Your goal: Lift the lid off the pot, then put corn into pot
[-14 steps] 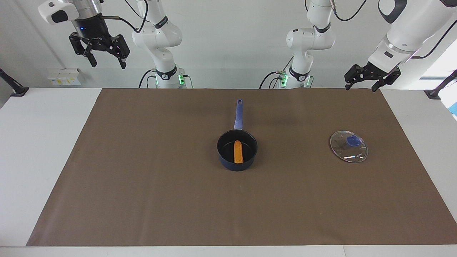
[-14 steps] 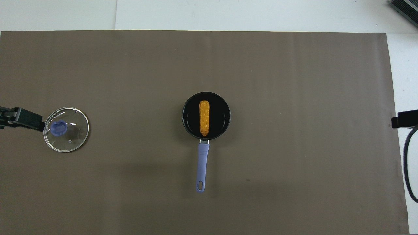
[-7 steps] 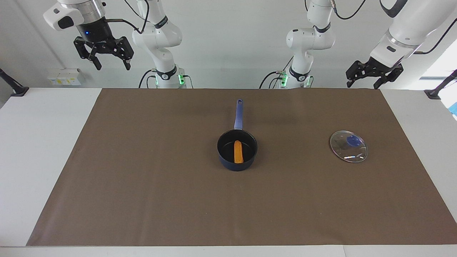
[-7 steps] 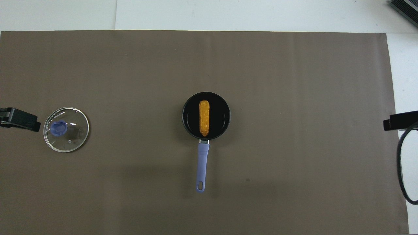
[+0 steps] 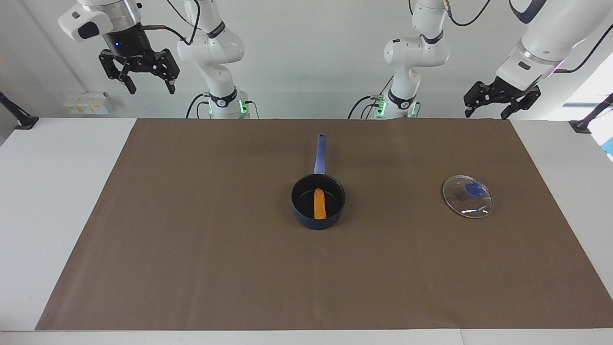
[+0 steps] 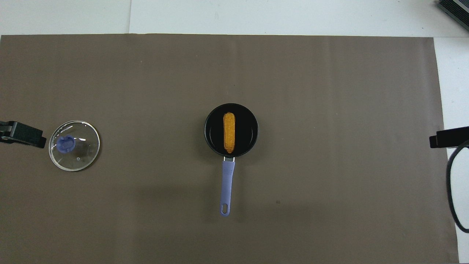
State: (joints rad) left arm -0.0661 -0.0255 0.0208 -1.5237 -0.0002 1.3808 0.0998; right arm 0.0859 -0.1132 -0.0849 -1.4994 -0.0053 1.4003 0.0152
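Pot [image 5: 317, 207] stands mid-surface on the brown mat [image 5: 191, 239], handle pointing toward the robots. Corn [image 5: 319, 203] lies inside it, lengthwise, in line with the handle. Lid [image 5: 467, 196] rests flat on the mat toward the left arm's end of the surface, well apart from the pot, knob up.

Left hand [image 5: 493, 106] hangs high over the mat's edge at its own end, about as near the robots as the lid, fingers spread wide, holding nothing. Right hand [image 5: 144, 81] hangs high over the surface at the right arm's end, fingers likewise spread, empty.

Change noted: over the last second both hands have moved only slightly; in the last half second they barely shift. Pot, corn and lid have not moved.

Judgement: both steps appear done, lid off and corn in the pot. The arms seem to be at rest. No further handling looks needed; nothing at risk, as no item is held or near an edge.
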